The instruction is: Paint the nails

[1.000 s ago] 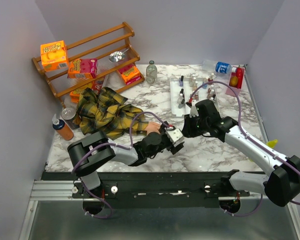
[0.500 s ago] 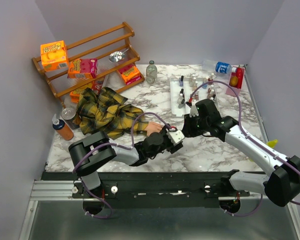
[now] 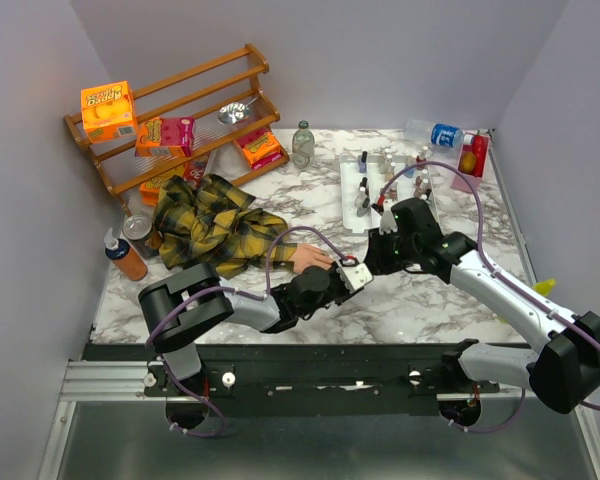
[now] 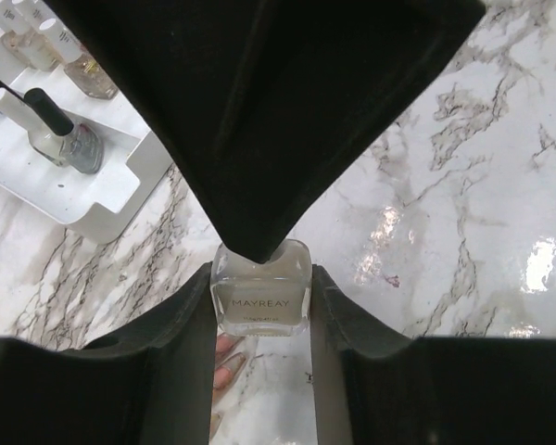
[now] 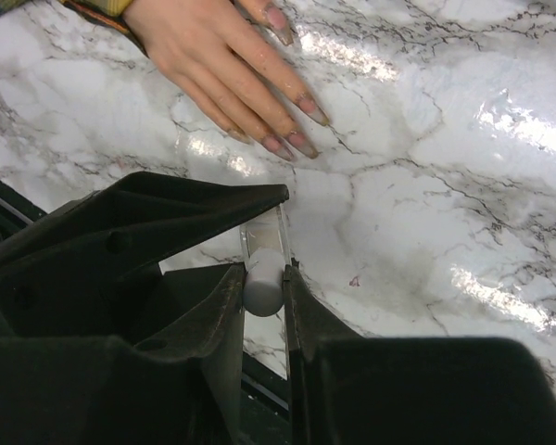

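On a white marble-patterned surface (image 3: 430, 300), a small peach mannequin hand (image 5: 213, 65) lay flat beyond a yellow-and-black plaid sleeve (image 3: 215, 225), its tiny nails (image 5: 301, 144) resting near the middle. The nails looked hard, slick and too small to grip, so the hold belonged on the tools: the left pincer (image 4: 261, 283) was clamped on a square glass polish bottle (image 4: 259, 320), the right pincer (image 5: 261, 278) on its white round cap (image 5: 264, 289). The right wrist view showed the nails best; only the left showed the bottle's label (image 4: 259, 303).

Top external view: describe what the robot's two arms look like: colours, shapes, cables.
The left arm is mostly black with fat round joints; the right arm has white links between black joints. A purple cable loops along each. The fingers are black and angular.
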Robot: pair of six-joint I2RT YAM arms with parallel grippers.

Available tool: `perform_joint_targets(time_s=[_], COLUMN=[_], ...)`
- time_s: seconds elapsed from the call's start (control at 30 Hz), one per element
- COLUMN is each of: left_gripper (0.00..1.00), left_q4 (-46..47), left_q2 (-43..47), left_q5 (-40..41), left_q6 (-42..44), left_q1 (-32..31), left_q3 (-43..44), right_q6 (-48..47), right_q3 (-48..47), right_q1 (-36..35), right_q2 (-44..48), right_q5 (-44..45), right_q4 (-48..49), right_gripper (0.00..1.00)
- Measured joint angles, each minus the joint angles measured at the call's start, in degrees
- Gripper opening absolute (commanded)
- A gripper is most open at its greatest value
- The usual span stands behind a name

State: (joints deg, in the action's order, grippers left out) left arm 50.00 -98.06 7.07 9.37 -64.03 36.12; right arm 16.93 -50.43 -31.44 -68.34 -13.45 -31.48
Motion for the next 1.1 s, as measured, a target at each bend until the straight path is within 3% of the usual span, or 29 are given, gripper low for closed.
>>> perform_joint_targets(time_s=[0.2, 0.37, 0.97, 1.0, 1.03, 1.1], left_gripper=[0.15, 0.11, 0.10, 0.10, 0.10, 0.10], left_q4=[-0.02, -1.36, -6.36, -6.36, -6.21, -5.46], left_q2=[0.02, 1.07, 12.13, 12.24, 12.35, 12.41], left_q5=[-0.70, -3.52, -29.00, -31.12, -33.44, -36.85], left_q6=[0.24, -0.04, -8.98, -9.81, -11.19, -13.18], left_q1=[-0.04, 0.11, 4.04, 4.70, 5.35, 6.51], left_q3=[0.00, -0.04, -2.80, -2.80, -2.82, -3.04], right_q6=[-0.07, -1.49, -7.48, -7.76, -7.98, -8.09], right_q3=[0.00, 0.00, 1.33, 1.33, 1.33, 1.33], right_q1=[0.00, 0.00, -0.07, -0.09, -0.09, -0.09], right_q2=[0.28, 1.20, 13.00, 13.18, 13.29, 13.53], right_q5=[0.00, -1.05, -12.81, -13.51, -14.36, -15.67], right_q4=[-0.33, -1.64, -6.14, -6.21, -6.21, -6.14], right_gripper=[0.07, 0.01, 0.01, 0.02, 0.17, 0.36])
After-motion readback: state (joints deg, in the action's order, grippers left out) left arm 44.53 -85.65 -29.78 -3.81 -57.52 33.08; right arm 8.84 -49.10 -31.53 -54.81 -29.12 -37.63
